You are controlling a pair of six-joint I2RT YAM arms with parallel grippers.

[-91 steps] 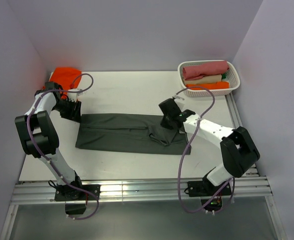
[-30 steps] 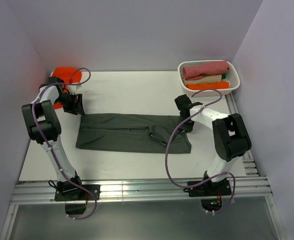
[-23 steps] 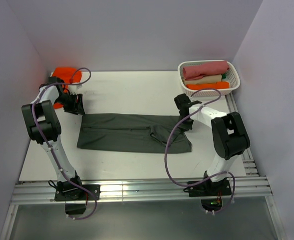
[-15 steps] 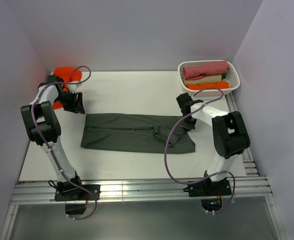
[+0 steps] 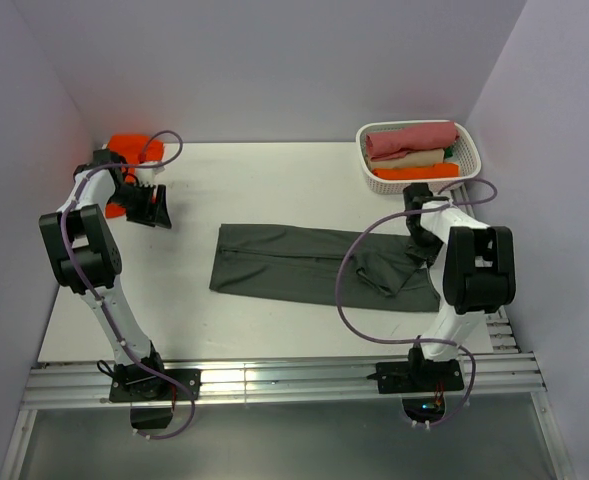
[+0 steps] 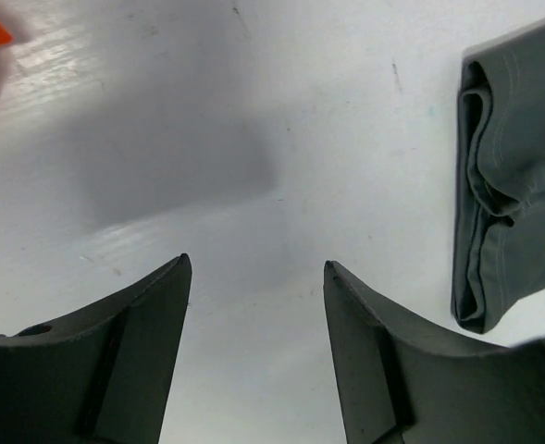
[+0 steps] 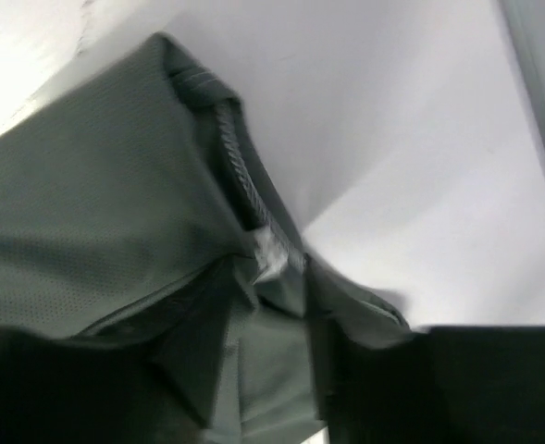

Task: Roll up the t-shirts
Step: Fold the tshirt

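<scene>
Plain white table (image 5: 274, 180) boxed in by pale purple walls, nothing fancy. The dark grey t-shirt (image 5: 304, 265) lies flat on it, folded into a long strip across the middle-right of the top view and not rolled at all yet. The orange t-shirt (image 5: 132, 148) is bunched in the upper left corner. A white basket (image 5: 414, 186) in the upper right holds some rolls of cloth.

Left pincer (image 6: 256, 264) hangs over bare table near the orange one, jaws wide apart with nothing between them. Its wrist cam only catches the strip's end at the right edge of the frame.

Right pincer (image 5: 421, 238) is down on the right end of the strip. Its wrist cam is grey cloth and a lot of bare table, plus the small white neck label (image 7: 272, 257). Honestly I can't tell if the jaws are pinched on the fabric or just sitting over it.

Handling-wise it's thin, floppy cotton with zero stiffness, so I'd expect it to sag and slide on that smooth top. My guess is to grab one short end at both corners, through all the layers. Take only the top layer and it'll probably peel open.
</scene>
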